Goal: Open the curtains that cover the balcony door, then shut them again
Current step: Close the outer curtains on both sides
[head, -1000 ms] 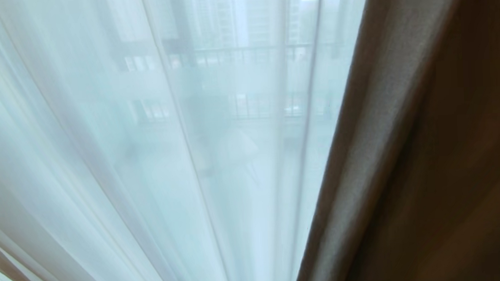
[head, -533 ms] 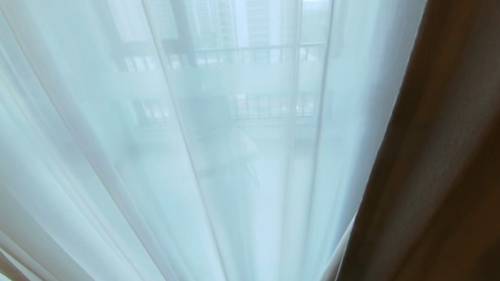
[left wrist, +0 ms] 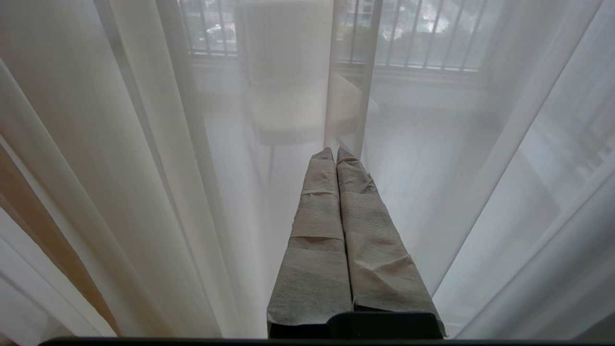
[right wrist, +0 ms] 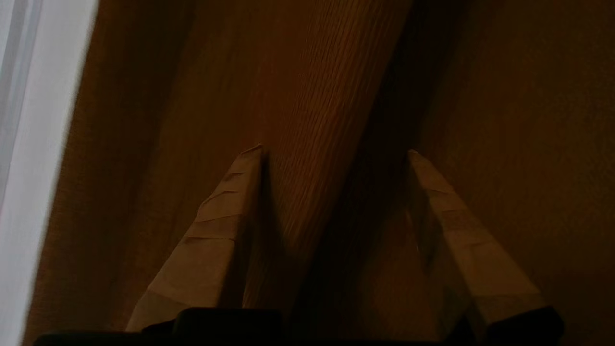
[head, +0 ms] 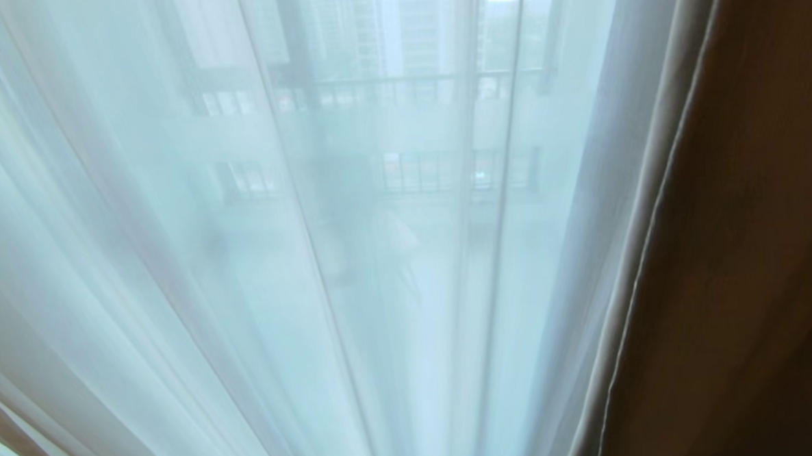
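Curtains: the thick drape point(head: 743, 254) hangs just right of the white sheer point(head: 311, 259). Against that drape the right pincer point(right wrist: 335, 153) is spread wide, nothing gripped. Facing the sheer, the left pincer point(left wrist: 335, 153) is pressed together, empty, apparently parked.

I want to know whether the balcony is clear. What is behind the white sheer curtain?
Through the sheer curtain a barred railing and a pale chair show dimly, with tall buildings beyond. The balcony floor and the door frame are too veiled to judge.
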Available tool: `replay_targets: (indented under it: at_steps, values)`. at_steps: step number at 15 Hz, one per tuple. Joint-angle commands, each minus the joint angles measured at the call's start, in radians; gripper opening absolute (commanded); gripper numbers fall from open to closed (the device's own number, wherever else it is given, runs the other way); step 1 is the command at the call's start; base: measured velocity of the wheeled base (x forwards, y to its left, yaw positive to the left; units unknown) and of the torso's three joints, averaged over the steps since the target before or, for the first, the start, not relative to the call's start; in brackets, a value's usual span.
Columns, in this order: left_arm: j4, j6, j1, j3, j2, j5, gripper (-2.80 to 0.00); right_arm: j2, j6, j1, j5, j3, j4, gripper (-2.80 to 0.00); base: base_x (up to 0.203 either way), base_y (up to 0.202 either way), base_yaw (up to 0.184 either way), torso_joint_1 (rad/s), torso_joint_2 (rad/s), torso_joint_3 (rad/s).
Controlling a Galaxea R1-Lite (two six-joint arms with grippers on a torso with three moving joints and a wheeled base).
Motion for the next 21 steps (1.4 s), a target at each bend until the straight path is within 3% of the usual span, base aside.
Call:
replay_targets:
  at_steps: [1, 10, 14, 19, 20, 21]
  values:
    - [0.0, 0.0, 0.0, 0.0, 0.0, 0.001, -2.8, -0.108, 0.0, 0.0, 0.001, 0.145, 0.0, 0.0, 0.0, 0.0, 0.0, 0.0, 0.0, 0.0]
    - [0.0, 0.0, 0.001, 0.0, 0.0, 0.001, -2.8, -0.615, 0.022, -0.007, 0.002, 0.81, -0.011, 0.0, 0.0, 0.0, 0.0, 0.0, 0.0, 0.0]
    - [0.0, 0.0, 0.0, 0.0, 0.0, 0.001, -2.8, -0.752, 0.027, -0.007, 0.003, 0.952, 0.002, 0.0, 0.0, 0.0, 0.0, 0.0, 0.0, 0.0]
    - [0.0, 0.0, 0.0, 0.0, 0.0, 0.001, -2.8, -0.771, 0.026, -0.007, 0.003, 0.989, 0.002, 0.0, 0.0, 0.0, 0.0, 0.0, 0.0, 0.0]
    - [0.0, 0.0, 0.0, 0.0, 0.0, 0.001, -2.8, -0.772, 0.026, -0.007, 0.003, 0.991, 0.004, -2.8, 0.0, 0.0, 0.0, 0.0, 0.0, 0.0]
    - [0.0, 0.0, 0.0, 0.0, 0.0, 0.001, -2.8, -0.773, 0.027, -0.007, 0.003, 0.992, 0.005, -2.8, 0.0, 0.0, 0.0, 0.0, 0.0, 0.0]
